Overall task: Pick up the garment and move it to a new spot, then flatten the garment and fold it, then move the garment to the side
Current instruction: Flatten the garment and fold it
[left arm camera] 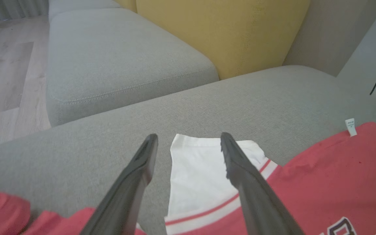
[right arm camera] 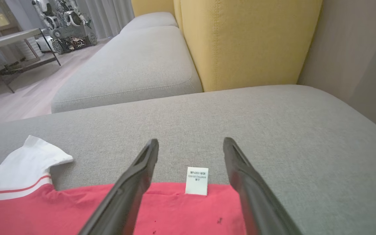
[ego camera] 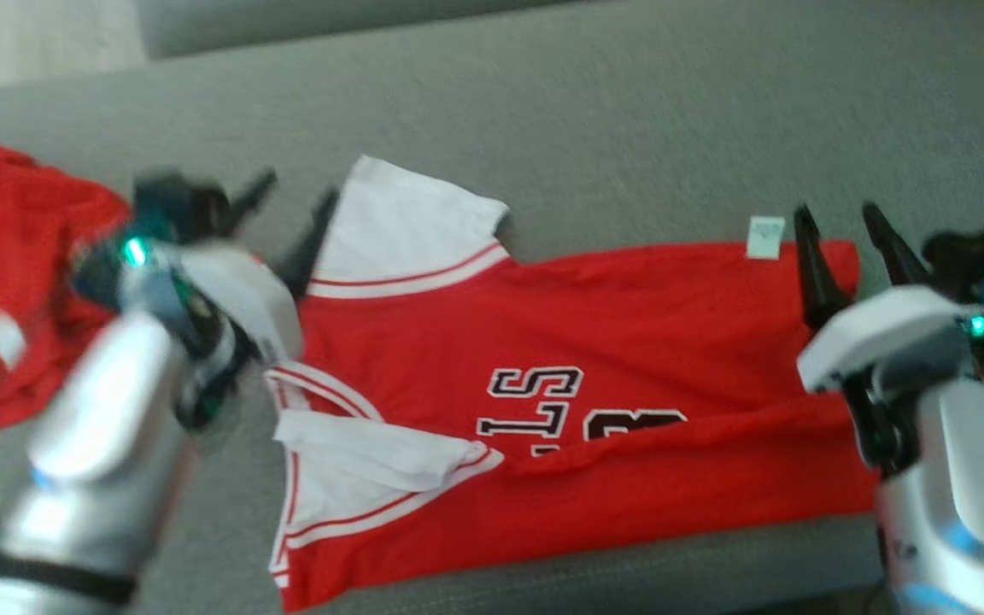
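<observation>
Presently, a second red cloth [ego camera: 5,256] is seen bunched at the left edge of the sofa cushion [ego camera: 629,102]; it is best left untouched. Just beside it the left gripper [ego camera: 300,185] is held with its fingers spread and empty, above the white sleeve [ego camera: 407,226] on the far side of the jersey [ego camera: 629,342]. The jersey is laid lengthwise across the middle of the cushion, its near long edge apparently already turned over the lettering. At the right, the right gripper [ego camera: 835,209] is likewise held wide and empty, near the label [ego camera: 765,237] at the hem. The far edge is probably to be folded next. Sleeve seam and hem corner should be pinched at the same time, lifted evenly, and laid toward the near edge so that no slack is trapped.
</observation>
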Available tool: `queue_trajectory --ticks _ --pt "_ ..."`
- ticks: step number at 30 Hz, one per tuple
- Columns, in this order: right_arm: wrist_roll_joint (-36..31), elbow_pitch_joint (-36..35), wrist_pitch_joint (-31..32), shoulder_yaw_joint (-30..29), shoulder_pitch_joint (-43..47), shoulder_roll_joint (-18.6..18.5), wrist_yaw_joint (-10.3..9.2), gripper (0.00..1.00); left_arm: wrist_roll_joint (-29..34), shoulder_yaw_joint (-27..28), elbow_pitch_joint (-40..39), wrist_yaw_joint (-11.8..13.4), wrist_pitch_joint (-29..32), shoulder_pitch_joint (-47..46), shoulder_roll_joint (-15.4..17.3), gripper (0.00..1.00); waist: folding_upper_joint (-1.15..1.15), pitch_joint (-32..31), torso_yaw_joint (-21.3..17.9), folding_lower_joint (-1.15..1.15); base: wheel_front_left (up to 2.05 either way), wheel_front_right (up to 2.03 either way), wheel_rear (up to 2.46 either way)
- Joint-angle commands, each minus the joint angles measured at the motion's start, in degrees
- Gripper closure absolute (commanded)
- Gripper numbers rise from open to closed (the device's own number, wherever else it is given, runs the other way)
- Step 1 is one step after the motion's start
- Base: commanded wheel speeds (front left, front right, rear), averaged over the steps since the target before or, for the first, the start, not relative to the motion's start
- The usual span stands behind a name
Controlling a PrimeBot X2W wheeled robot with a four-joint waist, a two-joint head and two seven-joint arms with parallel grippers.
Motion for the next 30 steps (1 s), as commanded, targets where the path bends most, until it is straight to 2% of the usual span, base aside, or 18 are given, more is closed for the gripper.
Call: queue_trajectory --ticks 1,3,7,13,19,30 --pt "-0.7 -1.1 -0.9 2.1 -3.4 0.2 -0.05 0.00 -0.4 0.5 -0.1 -0.5 2.0 -5.5 3.4 0.00 0.00 4.0 -3.7 -0.01 0.00 0.00 0.00" --pt "-1.2 0.1 -1.1 3.3 -5.5 0.3 -0.05 0.00 -2.5 -1.4 2.1 -0.8 5.3 -9.7 5.0 0.00 0.00 5.5 -4.8 -0.01 0.00 0.00 0.00" --pt "-1.7 1.7 -1.9 5.1 -9.2 0.4 -0.05 0.00 -7.1 -8.6 4.4 -0.9 11.5 -17.1 9.2 0.00 0.00 8.2 -6.9 -0.01 0.00 0.00 0.00" --pt "-1.3 3.4 -3.0 7.0 -12.6 0.6 -0.05 0.00 -10.2 -17.8 9.1 -0.9 13.8 -24.0 14.2 0.00 0.00 10.7 -9.3 -0.01 0.00 0.00 0.00" --pt "-1.0 4.7 -3.8 7.9 -13.8 0.6 -0.05 0.00 -11.8 -24.0 14.5 -0.9 12.1 -27.8 15.4 0.00 0.00 12.2 -11.1 -0.01 0.00 0.00 0.00" --pt "0.5 5.1 -4.6 8.0 -15.0 0.6 -0.05 0.00 -15.7 -31.4 20.0 -0.9 10.5 -31.7 16.4 0.00 0.00 13.7 -12.9 -0.01 0.00 0.00 0.00"
